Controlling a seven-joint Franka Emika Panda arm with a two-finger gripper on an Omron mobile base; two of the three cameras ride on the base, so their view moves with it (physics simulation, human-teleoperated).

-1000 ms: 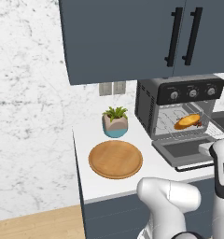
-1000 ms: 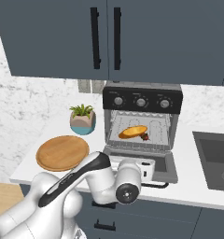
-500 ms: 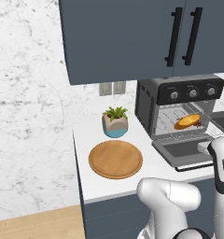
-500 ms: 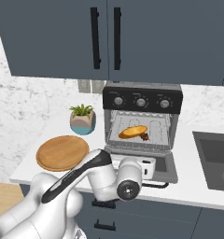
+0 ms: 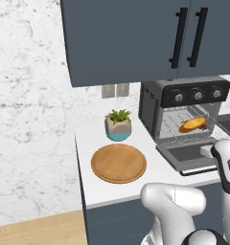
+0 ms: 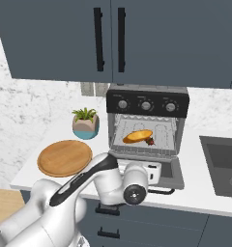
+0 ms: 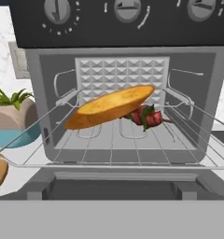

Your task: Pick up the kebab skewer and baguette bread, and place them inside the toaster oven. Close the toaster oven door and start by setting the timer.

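So the baguette bread [image 7: 111, 106] is sitting on the wire rack [image 7: 132, 144] inside the toaster oven [image 6: 147, 126], kebab skewer [image 7: 146, 115] tucked partly under its right end (touching, looks like). The toaster oven door [image 5: 189, 155] is dropped flat open. Gripper [image 6: 149, 171] hovers over the door, jaws spread wide, holding nothing.

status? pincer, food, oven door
Pincer open, empty, low before the oven. Bread and skewer on the rack inside. Door down, open; nothing blocks it.
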